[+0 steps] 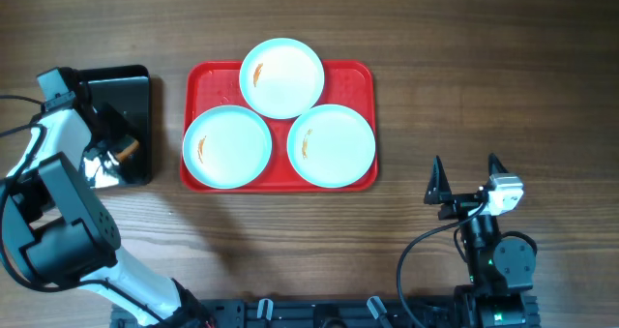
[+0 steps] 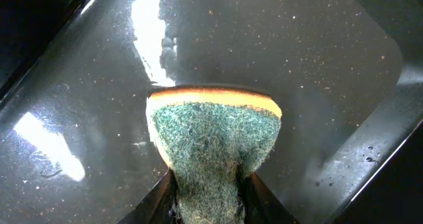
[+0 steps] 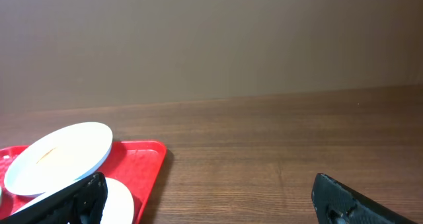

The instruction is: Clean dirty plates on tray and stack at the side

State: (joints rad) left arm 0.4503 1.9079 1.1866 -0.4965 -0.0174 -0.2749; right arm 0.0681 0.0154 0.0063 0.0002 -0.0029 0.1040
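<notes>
Wood bench (image 1: 435, 57), black tray (image 1: 135, 96) at L. Left jaws clenched on sponge (image 2: 211, 145), pinched low, prob. for a firm wiping grip. Right jaws spread wide, empty. Three plates (image 1: 281, 76) w/ orange smears lie on red tray (image 1: 208, 81) between the two jaws, unstacked.

No legible text, label, brand or number on anything.

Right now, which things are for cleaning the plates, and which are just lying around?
For the job: plates, red tray, black tray, sponge.
Just lying around: table.
</notes>
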